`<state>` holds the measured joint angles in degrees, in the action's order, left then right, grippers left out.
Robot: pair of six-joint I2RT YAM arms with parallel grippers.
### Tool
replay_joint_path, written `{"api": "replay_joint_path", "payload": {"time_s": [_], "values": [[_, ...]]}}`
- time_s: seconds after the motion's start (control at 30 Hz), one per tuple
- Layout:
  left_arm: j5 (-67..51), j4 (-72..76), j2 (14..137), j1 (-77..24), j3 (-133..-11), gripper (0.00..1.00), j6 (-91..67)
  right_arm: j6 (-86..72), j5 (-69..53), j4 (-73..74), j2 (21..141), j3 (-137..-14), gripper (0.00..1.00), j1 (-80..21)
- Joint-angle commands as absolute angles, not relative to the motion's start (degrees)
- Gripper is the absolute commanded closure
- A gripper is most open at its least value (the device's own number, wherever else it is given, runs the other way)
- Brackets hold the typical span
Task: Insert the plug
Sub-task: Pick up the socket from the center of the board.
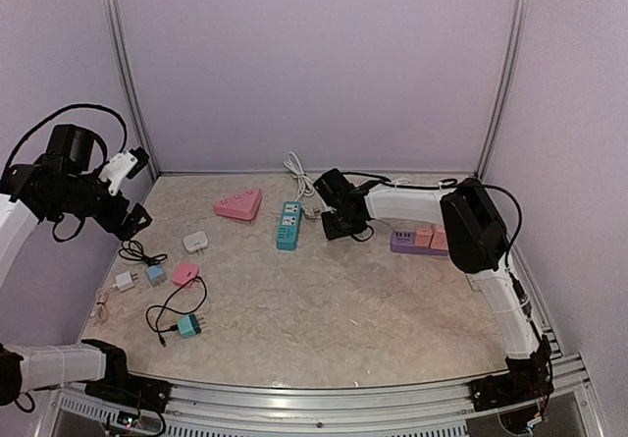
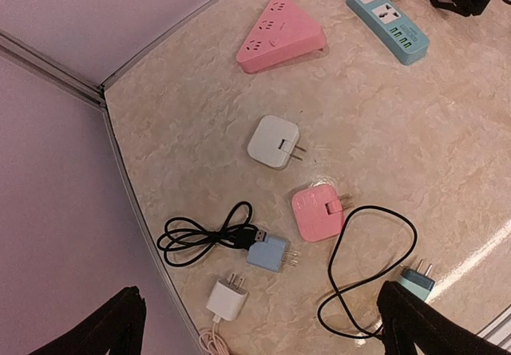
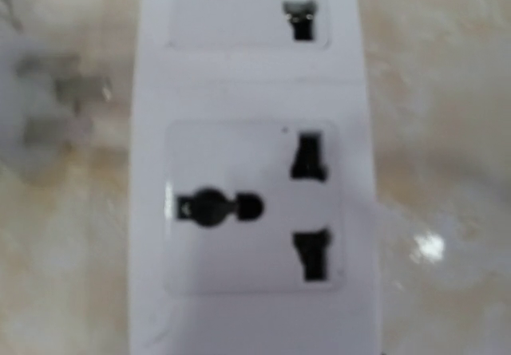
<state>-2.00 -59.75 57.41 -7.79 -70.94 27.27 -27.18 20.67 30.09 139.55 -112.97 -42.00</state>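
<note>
Gripping white power strip [image 3: 255, 171] — right arm [image 1: 412, 201] outstretched.

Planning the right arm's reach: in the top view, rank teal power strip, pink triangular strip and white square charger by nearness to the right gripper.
From the right gripper:
1. teal power strip, close on its left
2. pink triangular strip, farther left
3. white square charger, farthest left

The right arm [image 1: 402, 201], right of centre in the top view, is built of white tubular links between bulky black joint housings, with a thin black cable [image 1: 514, 206] looping past its elbow. The left arm [image 1: 59, 177], at the left edge, is built the same way, and a black cable [image 1: 69, 109] arches over its wrist. In the wrist view's bottom corners, the fingers [image 2: 112, 327] of the left gripper [image 2: 263, 327] are matte black wedges.
</note>
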Motion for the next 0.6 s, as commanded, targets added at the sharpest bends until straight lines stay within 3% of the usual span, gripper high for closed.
{"api": "replay_joint_path", "payload": {"time_s": [0.0,0.07,0.3,0.57], "values": [[-2.87,-59.41,56.76,-7.21,-70.40,0.01,27.13,-22.62,24.33,29.04,131.31,-110.46,0.92,-41.45],[-2.92,-59.41,56.69,-7.21,-70.47,0.01,27.11,-19.85,25.65,27.66,127.05,-109.63,1.00,-41.48],[-3.03,-59.50,55.80,-6.53,-70.31,0.01,27.07,-1.88,9.32,15.61,111.08,-95.71,1.00,-42.85],[-3.59,-59.57,55.02,-6.33,-70.40,0.01,27.07,16.02,-6.84,24.98,101.35,-81.88,1.00,-48.76]]}}
